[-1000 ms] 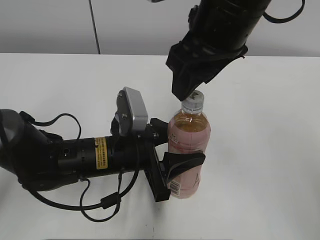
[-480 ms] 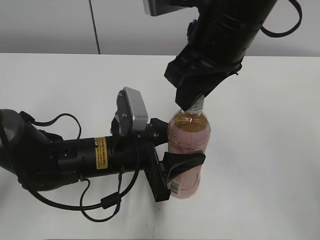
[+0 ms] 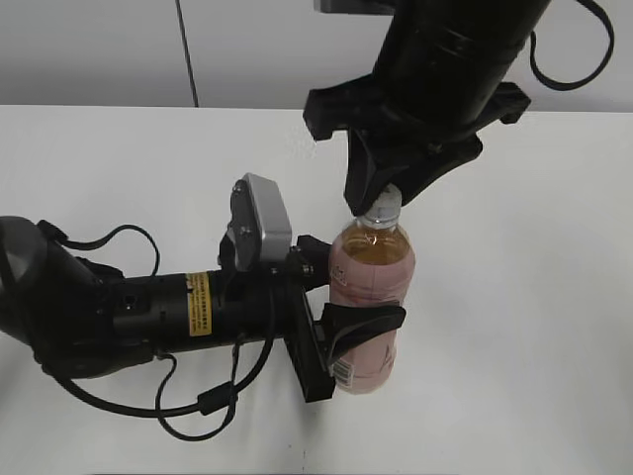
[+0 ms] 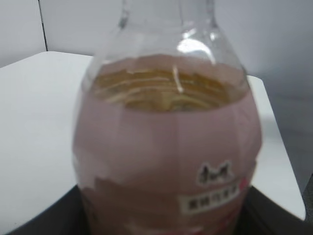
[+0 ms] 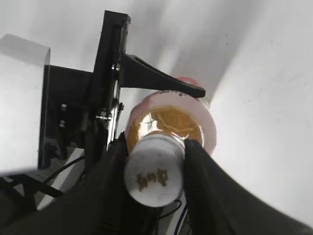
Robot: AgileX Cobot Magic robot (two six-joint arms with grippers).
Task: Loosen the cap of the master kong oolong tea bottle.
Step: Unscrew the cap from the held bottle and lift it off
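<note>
While the left gripper (image 3: 341, 322) clamps the master kong oolong tea bottle (image 3: 368, 297) upright on the white table (image 3: 534, 327), the right gripper (image 5: 155, 169) above pinches the cap (image 5: 154, 177) between both fingers (image 5: 198, 161)

Stood upright on table (image 3: 554, 327): bottle (image 3: 369, 287), w/ left gripper (image 3: 341, 302) around its lower body from the left side, right gripper (image 3: 386, 193) directly above, fingers (image 5: 110, 181) either side of cap (image 5: 154, 176).
</note>
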